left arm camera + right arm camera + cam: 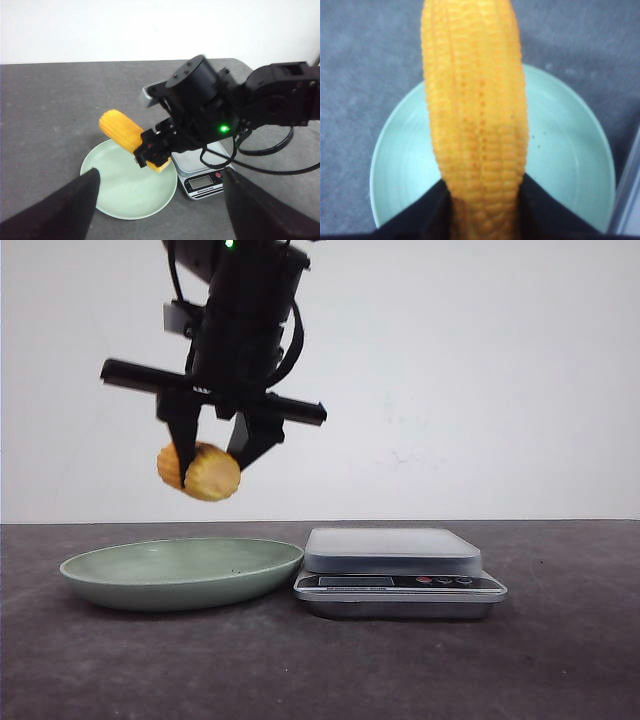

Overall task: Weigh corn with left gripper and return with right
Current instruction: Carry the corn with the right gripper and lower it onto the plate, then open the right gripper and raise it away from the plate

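The corn (205,472) is a short yellow-orange cob piece with a paler cut end. My right gripper (215,468) is shut on it and holds it in the air above the green plate (150,575). In the right wrist view the corn (475,115) runs out from between the black fingers (555,220), with the plate (565,150) below. In the left wrist view my left gripper (161,175) is open and empty, well back from the right gripper (152,150), the corn (120,129) and the plate (125,200).
A silver kitchen scale (395,552) with nothing on its platform stands just right of the plate. It also shows in the left wrist view (202,181) and at the edge of the right wrist view (630,190). The table is dark grey, with a white wall behind.
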Robot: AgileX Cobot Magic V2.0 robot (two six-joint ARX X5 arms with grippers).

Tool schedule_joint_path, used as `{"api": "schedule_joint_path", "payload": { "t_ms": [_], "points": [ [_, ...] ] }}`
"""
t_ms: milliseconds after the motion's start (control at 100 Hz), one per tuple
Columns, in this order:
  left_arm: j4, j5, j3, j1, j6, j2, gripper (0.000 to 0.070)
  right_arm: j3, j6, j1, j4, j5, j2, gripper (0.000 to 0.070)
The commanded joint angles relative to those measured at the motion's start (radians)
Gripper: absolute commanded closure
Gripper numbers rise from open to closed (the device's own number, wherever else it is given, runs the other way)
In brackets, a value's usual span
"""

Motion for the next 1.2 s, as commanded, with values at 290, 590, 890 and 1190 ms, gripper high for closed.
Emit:
{"api": "schedule_joint_path", "payload": {
  "t_ms": [290, 590, 890, 1190],
  "points": [
    [-0.003, -0.016, 0.008, -0.010, 0.006, 0.001, 0.0227, 0.019, 0.058, 0.018, 0.031, 0.009, 0.066, 0.0474],
    [-0.021, -0.016, 0.008, -0.009, 0.006, 0.001, 0.0227, 0.019, 0.169, 0.026, -0.021, 0.015, 0.124, 0.0616],
    [-0.028, -0.016, 0.008, -0.010, 0.006, 0.001, 0.0227, 0.019, 0.179, 0.053, 0.010, 0.050, 0.130, 0.0287],
    [-0.035, -0.016, 0.008, -0.010, 0.009, 0.001, 0.0227, 0.020, 0.118, 0.068, 0.000, 0.095, 0.108, 0.0280]
  ]
}}
